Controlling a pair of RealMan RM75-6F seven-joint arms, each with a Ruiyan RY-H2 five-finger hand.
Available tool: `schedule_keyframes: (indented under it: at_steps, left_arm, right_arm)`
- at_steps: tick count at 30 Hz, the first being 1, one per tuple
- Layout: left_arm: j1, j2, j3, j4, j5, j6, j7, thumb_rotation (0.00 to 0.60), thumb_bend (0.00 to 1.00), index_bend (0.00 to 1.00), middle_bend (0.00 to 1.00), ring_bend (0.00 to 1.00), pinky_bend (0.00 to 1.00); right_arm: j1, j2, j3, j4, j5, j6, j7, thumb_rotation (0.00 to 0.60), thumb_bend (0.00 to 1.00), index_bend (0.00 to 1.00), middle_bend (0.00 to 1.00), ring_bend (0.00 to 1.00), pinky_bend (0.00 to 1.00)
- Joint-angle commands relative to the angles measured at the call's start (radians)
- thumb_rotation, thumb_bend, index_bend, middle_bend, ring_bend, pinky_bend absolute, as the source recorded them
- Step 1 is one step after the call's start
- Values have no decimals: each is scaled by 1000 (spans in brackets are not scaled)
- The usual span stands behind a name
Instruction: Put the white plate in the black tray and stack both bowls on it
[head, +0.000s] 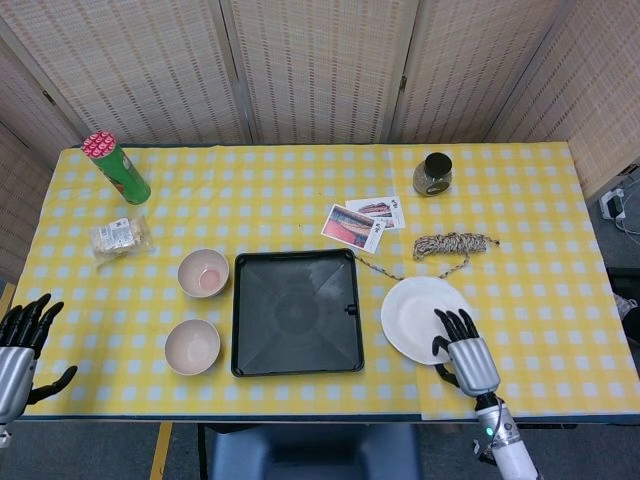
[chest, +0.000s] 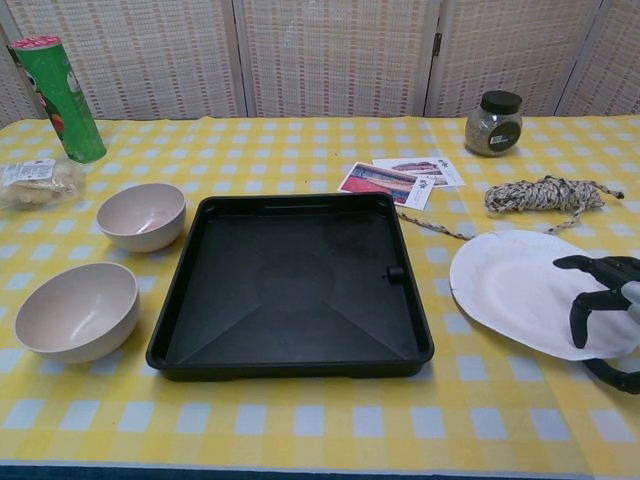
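Observation:
The white plate (head: 412, 315) (chest: 515, 288) lies on the yellow checked cloth, just right of the black tray (head: 297, 312) (chest: 290, 285), which has nothing in it. Left of the tray stand two beige bowls: the far one (head: 203, 272) (chest: 143, 215) and the near one (head: 192, 346) (chest: 75, 310). My right hand (head: 465, 352) (chest: 604, 305) is down at the plate's near right edge with its fingers spread and curved above the rim and the thumb below the edge, holding nothing. My left hand (head: 20, 345) hangs open off the table's front left corner.
A coil of rope (head: 455, 245) (chest: 545, 194) lies just behind the plate, its loose end trailing toward the tray. Cards (head: 362, 221) and a dark jar (head: 432, 173) sit further back. A green can (head: 116, 167) and a snack packet (head: 117, 237) are at the far left.

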Motion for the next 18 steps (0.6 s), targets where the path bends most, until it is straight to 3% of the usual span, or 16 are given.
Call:
schedule_keyframes:
  at_steps: [1,5,18]
  left_arm:
    - [0,0,0,0,0,0,1,600,271,0,0,0,0]
    - [0,-1,-1,0,-2,-1,3,600,271,0,0,0,0]
    - [-5,-5,4,-2,2,-13,12,600,271,0,0,0,0]
  right_arm:
    - [1,1,2,0,-1,10,9,600,469,621,144,107,0]
    - [-1,10,10,-5,-12,51,27,600,472,629,150,114,0]
    - [-14,77,62,-98,-114,334,71,600,472,630,155,133,0]
